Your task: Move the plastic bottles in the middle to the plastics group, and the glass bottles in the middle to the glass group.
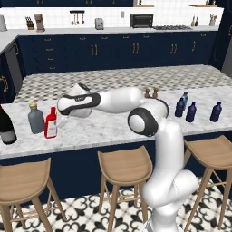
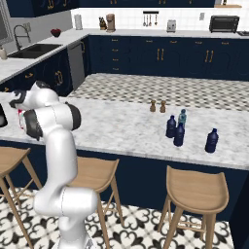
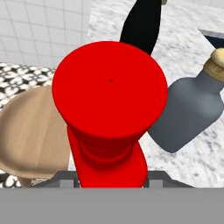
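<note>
Marble worktop (image 1: pixel 104 129) runs the width of the island, and I read it from its left end. Furthest left in the left base view stands the tall dark wine bottle (image 1: pixel 6 127) with its white label. Next to it is the squarish grey bottle (image 1: pixel 36 119) with a tan stopper, upright. Just beside that, on its right, stands the slim red bottle (image 1: pixel 50 123) with the white label, upright on the marble and close enough that I cannot tell whether the two touch.

The white arm reaches left across the worktop, and its pincer (image 1: pixel 61 118) sits right against the red bottle's body. From the hand view the red cap (image 3: pixel 110 87) fills the middle, with the body running down between the finger tips at the bottom edge, so the pincer is clamped on the red bottle. In that same view the grey bottle (image 3: pixel 189 110) lies to one side and the dark wine bottle (image 3: pixel 141 24) behind.

Further right, past the arm's elbow, two small brown shakers (image 1: pixel 151 93) stand together mid-worktop. Towards the right end is a cluster: a pale teal-blue bottle (image 1: pixel 185 98) at the back, with two navy-blue bottles (image 1: pixel 180 108) just in front of it, close together. A third navy-blue bottle (image 1: pixel 216 112) stands a little apart on the far right.

Wooden stools (image 1: pixel 125 168) line the near side of the island.
</note>
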Motion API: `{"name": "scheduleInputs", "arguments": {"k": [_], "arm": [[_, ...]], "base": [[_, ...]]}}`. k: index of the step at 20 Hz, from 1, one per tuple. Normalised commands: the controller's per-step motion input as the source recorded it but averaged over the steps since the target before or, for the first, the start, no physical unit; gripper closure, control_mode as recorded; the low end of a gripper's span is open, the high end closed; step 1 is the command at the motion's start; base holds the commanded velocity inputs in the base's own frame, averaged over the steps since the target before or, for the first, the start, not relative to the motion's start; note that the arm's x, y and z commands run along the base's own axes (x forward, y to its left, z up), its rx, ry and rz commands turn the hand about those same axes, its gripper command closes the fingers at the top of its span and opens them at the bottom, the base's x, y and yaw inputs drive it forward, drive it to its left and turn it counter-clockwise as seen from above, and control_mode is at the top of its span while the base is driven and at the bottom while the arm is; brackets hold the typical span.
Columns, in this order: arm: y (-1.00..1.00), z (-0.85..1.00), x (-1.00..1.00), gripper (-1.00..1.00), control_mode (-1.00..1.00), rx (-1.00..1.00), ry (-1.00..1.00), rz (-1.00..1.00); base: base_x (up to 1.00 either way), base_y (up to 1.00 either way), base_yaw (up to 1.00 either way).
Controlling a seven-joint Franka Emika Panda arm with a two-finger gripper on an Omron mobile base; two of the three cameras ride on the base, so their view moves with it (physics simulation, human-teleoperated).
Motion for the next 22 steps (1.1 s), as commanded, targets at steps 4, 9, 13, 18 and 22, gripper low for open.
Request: {"name": "scheduleInputs", "arguments": {"k": [4,9,13,18,22], "arm": [[0.50,-0.22,0.08,1.00,-1.00,0.00,0.00,0.00],[0.39,-0.20,0.13,1.00,-1.00,0.00,0.00,0.00],[0.07,-0.03,0.16,1.00,-1.00,0.00,0.00,0.00],[0.01,-0.02,0.09,1.00,-1.00,0.00,0.00,0.00],[0.00,-0.17,0.04,1.00,-1.00,0.00,-0.03,0.00]], "base": [[0.00,0.00,0.00],[0.00,0.00,0.00],[0.00,0.00,0.00],[0.00,0.00,0.00],[0.00,0.00,0.00]]}}
